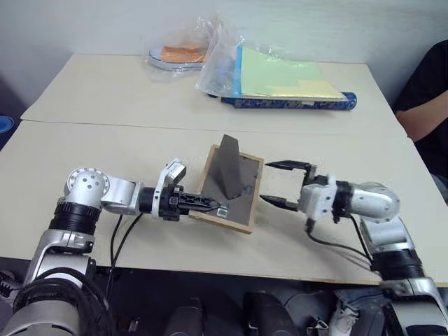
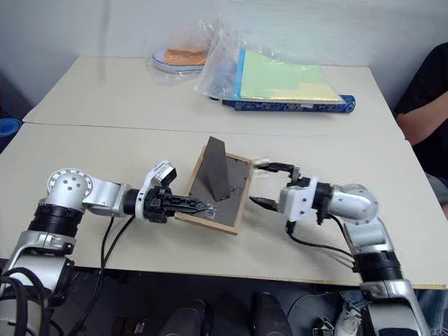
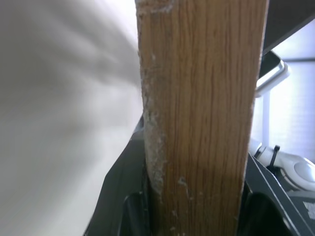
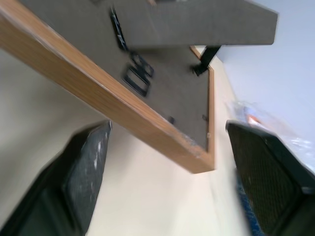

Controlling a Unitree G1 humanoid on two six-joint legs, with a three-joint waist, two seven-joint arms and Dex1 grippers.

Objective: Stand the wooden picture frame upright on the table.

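Centrally, the wooden picture frame [image 1: 227,190] is held tilted above the table [image 1: 105,161], back panel up, its near-left edge clamped by the left gripper [image 1: 210,206], its front hidden, while the right gripper [image 1: 280,184], reaching in level, stands wide apart beside its opposite edge.

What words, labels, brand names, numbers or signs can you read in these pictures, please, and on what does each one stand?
None can be read.
Wooden picture frame: dark back panel with stand and clips, no lettering visible.
Green-yellow folders in plastic: plain, no print visible.
Blue patterned item under the folders: a pattern, too small to tell whether it holds text.
Left gripper and right gripper: no markings legible.
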